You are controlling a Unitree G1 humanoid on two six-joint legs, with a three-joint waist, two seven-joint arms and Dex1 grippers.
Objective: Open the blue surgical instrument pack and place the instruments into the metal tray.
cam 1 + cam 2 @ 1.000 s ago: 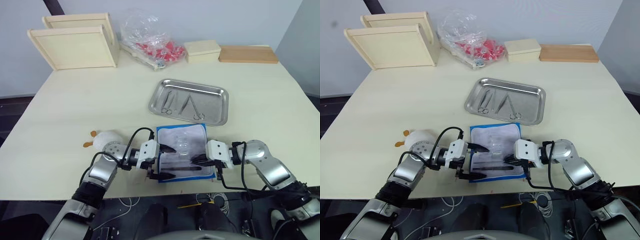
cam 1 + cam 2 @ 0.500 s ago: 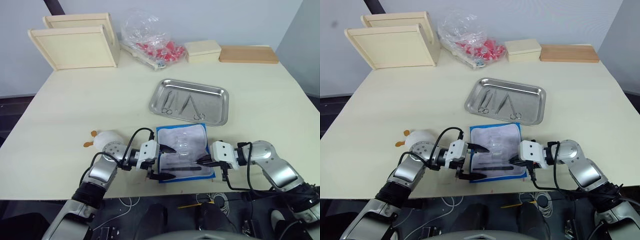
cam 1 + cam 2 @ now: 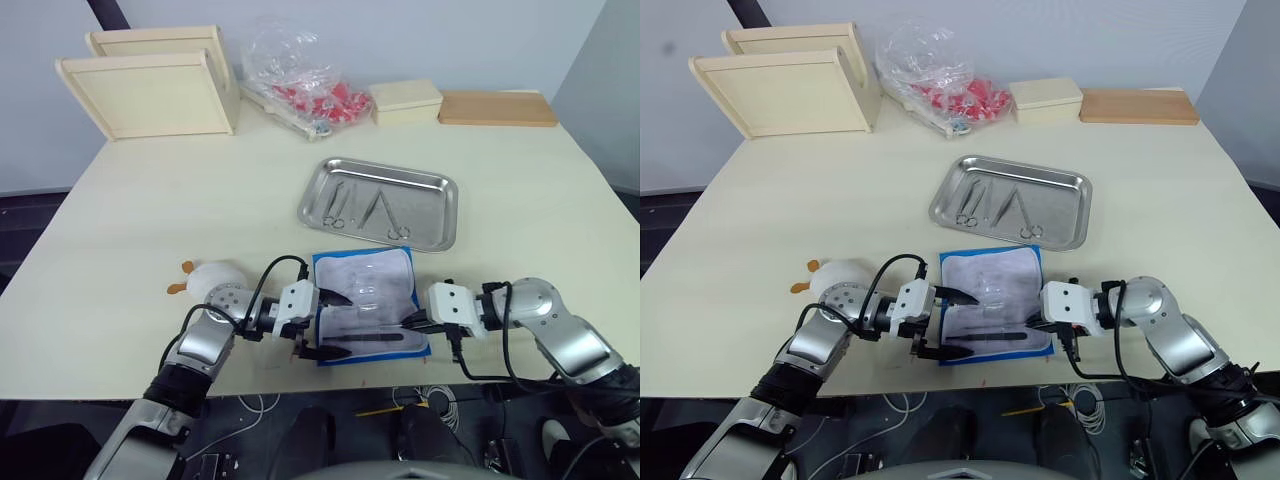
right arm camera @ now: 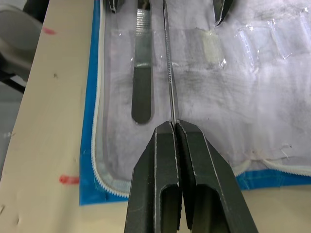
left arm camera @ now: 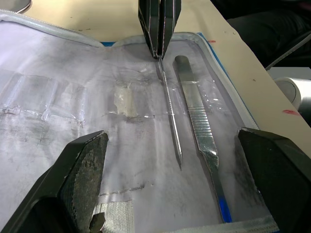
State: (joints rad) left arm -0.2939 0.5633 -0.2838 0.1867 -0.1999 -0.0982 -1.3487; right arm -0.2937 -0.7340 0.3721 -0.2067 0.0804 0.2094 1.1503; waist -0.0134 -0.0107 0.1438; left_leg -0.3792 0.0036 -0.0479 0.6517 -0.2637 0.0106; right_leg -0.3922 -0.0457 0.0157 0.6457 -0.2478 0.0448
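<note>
The pack point(image 3: 366, 305) lies unfolded at the near edge of the surface point(image 3: 150, 200), its whitish clear-pocketed panel facing up inside a blue border. Two instruments lie in its near pockets: a thin probe point(image 5: 170, 114) and, just beside it toward the near edge, a flat handle point(image 5: 198, 127). The left gripper point(image 3: 333, 325) sits at the pack's left side with its fingers point(image 5: 82, 170) spread wide over the panel, holding nothing. The right gripper point(image 3: 412, 322) is at the pack's right edge, its fingers point(image 4: 163, 165) pressed together on the tip of the probe. A white toy point(image 3: 210, 280) rests left of the pack, near the left arm.

Just beyond the pack sits the tray point(image 3: 430, 185), holding several instruments point(image 3: 365, 212), ring-handled ones among them; most of its floor is bare. The surface to the left and right of the tray is open. Along the far edge stand two wooden trays point(image 3: 150, 90), a plastic bag point(image 3: 300, 75) of red items, a pale box point(image 3: 405, 100) and a wooden board point(image 3: 497, 108).
</note>
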